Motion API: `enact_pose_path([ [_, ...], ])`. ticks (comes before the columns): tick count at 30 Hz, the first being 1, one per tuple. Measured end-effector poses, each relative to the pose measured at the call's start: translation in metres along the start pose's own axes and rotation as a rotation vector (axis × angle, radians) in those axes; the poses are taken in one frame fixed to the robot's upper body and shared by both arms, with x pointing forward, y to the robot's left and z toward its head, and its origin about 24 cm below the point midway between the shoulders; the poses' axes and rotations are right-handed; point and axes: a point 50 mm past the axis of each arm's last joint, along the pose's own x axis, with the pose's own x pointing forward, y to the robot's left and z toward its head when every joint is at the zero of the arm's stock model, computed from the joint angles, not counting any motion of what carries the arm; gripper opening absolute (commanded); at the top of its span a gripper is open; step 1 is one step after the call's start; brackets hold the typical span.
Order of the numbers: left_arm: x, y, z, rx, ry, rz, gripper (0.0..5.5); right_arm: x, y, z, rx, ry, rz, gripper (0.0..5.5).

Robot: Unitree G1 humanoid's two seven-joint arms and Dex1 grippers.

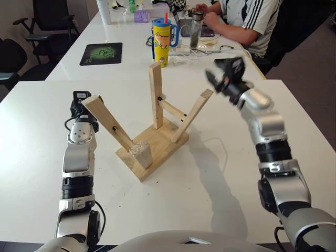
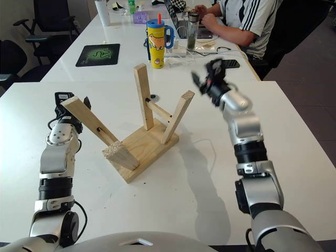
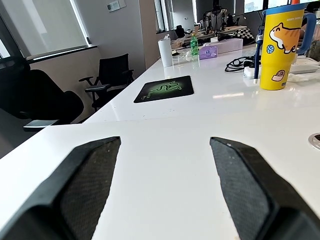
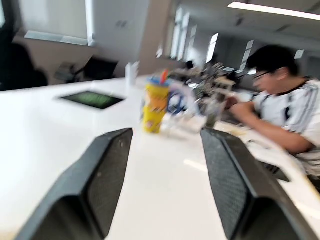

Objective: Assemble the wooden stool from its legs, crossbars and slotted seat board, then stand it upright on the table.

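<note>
The wooden stool lies upside down mid-table, its seat board flat on the surface. One leg stands upright. A second leg leans out to the right, joined to it by a crossbar. A third leg leans out to the left, and a fourth leg rises at the board's near corner. My left gripper is beside the top of the left-leaning leg, open with nothing between its fingers. My right gripper hangs raised, up and to the right of the right-leaning leg, open and empty.
A second table behind carries a yellow lidded cup, a green mouse mat, bottles and cables. A person sits at its far right. Black chairs stand at the left. White tabletop lies bare around the stool.
</note>
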Motion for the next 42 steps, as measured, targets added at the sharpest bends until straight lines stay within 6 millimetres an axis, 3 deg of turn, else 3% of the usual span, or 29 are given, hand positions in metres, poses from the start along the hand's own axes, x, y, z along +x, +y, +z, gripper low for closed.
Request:
enact_pose_path([
  [3, 0.006, -0.005, 0.002, -0.002, 0.009, -0.001, 3.33, -0.004, 0.019, 0.000, 0.080, -0.065, 0.164, 2.53],
  [8, 0.022, -0.029, -0.001, -0.008, 0.043, -0.067, 3.33, -0.013, 0.048, 0.036, 0.235, -0.273, 0.412, 2.53],
  [11, 0.031, -0.038, 0.000, -0.004, 0.045, -0.094, 3.33, -0.019, 0.051, 0.033, 0.255, -0.260, 0.426, 2.53],
  [15, 0.035, -0.041, 0.005, -0.005, 0.017, -0.111, 3.33, -0.019, 0.049, 0.026, 0.276, -0.241, 0.317, 2.53],
  [21, 0.038, -0.032, -0.001, 0.009, 0.035, -0.098, 3.33, -0.033, 0.053, 0.029, 0.338, -0.267, 0.300, 2.53],
  [24, 0.049, -0.043, -0.003, 0.020, 0.060, -0.130, 3.33, -0.034, 0.047, 0.032, 0.415, -0.313, 0.230, 2.53],
  [27, 0.062, -0.062, 0.011, 0.022, 0.024, -0.181, 3.33, -0.035, 0.038, 0.037, 0.496, -0.373, 0.151, 2.53],
  [32, 0.071, -0.104, 0.036, 0.036, -0.031, -0.317, 3.33, -0.035, 0.004, 0.046, 0.564, -0.442, -0.051, 2.53],
  [35, 0.072, -0.121, 0.043, 0.062, -0.036, -0.367, 3.33, -0.036, -0.014, 0.034, 0.544, -0.405, -0.221, 2.53],
  [38, 0.074, -0.117, 0.044, 0.072, -0.045, -0.353, 3.33, -0.039, -0.025, 0.031, 0.487, -0.398, -0.329, 2.53],
  [42, 0.080, -0.081, 0.032, 0.071, -0.035, -0.266, 3.33, -0.052, -0.034, 0.011, 0.443, -0.336, -0.471, 2.53],
])
